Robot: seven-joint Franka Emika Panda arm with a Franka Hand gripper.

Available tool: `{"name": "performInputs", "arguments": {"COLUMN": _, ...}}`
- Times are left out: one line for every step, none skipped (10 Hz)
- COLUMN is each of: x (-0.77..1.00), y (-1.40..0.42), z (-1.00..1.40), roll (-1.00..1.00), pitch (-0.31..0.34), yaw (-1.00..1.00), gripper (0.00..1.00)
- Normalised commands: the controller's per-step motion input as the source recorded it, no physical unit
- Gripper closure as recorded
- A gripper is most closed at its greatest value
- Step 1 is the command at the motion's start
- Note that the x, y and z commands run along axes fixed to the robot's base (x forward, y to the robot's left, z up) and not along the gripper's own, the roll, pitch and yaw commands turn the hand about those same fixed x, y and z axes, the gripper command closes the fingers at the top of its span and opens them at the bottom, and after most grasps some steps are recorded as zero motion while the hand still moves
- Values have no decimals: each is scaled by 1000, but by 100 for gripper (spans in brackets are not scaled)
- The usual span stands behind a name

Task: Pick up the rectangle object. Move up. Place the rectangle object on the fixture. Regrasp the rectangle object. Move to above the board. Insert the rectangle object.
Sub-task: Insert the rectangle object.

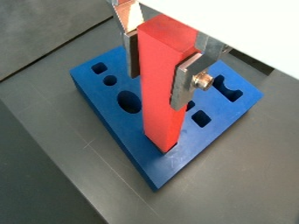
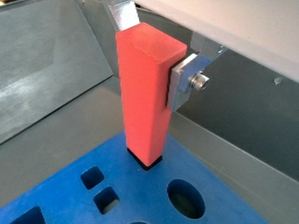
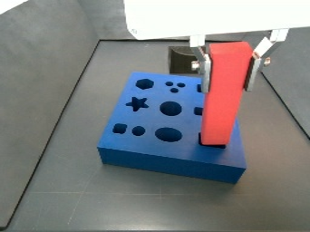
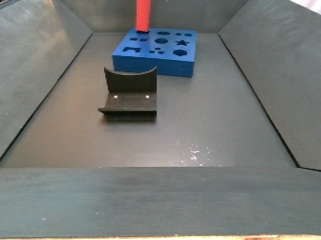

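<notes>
Your gripper (image 1: pixel 162 63) clamps the block (image 1: pixel 163 87) near its top, a silver finger (image 2: pixel 183 80) flat against each side, the red-orange bar hanging upright over the board (image 1: pixel 111 118). In a wrist view the block's (image 2: pixel 147 96) lower end sits at a dark slot near the board's (image 2: pixel 70 197) edge; whether it has entered the slot or only touches the rim, you cannot tell from here. In a side view the block (image 3: pixel 223 91) stands at the board's (image 3: pixel 151 145) right-hand edge, with bare floor all round the slab and the enclosure walls well apart from it. The fixture (image 4: pixel 128 95) stands alone on open floor, near the board (image 4: pixel 160 52) but clear of it, with the block (image 4: pixel 143 13) rising at the board's far corner.
</notes>
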Motion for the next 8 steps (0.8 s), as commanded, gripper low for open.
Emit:
{"name": "performInputs", "arguments": {"x": 91, "y": 0, "z": -191, "roll": 0, "pitch": -20, "yaw": 0, "gripper": 100}}
{"name": "performInputs", "arguments": {"x": 0, "y": 0, "z": 0, "roll": 11, "pitch": 6, "yaw": 0, "gripper": 100}}
{"name": "performInputs", "arguments": {"x": 0, "y": 0, "z": -66, "roll": 0, "pitch": 0, "yaw": 0, "gripper": 100}}
{"name": "performInputs", "arguments": {"x": 0, "y": 0, "z": -157, "roll": 34, "pitch": 0, "yaw": 0, "gripper": 100}}
{"name": "performInputs", "arguments": {"x": 0, "y": 0, "z": -240, "roll": 29, "pitch": 0, "yaw": 0, "gripper": 100}}
{"name": "performInputs", "arguments": {"x": -71, "y": 0, "z": -254, "roll": 80, "pitch": 0, "yaw": 0, "gripper": 100}}
{"name": "performInputs", "arguments": {"x": -74, "y": 0, "z": -323, "roll": 23, "pitch": -46, "yaw": 0, "gripper": 100}}
{"name": "performInputs", "arguments": {"x": -43, "y": -31, "z": -623, "roll": 120, "pitch": -211, "yaw": 0, "gripper": 100}}
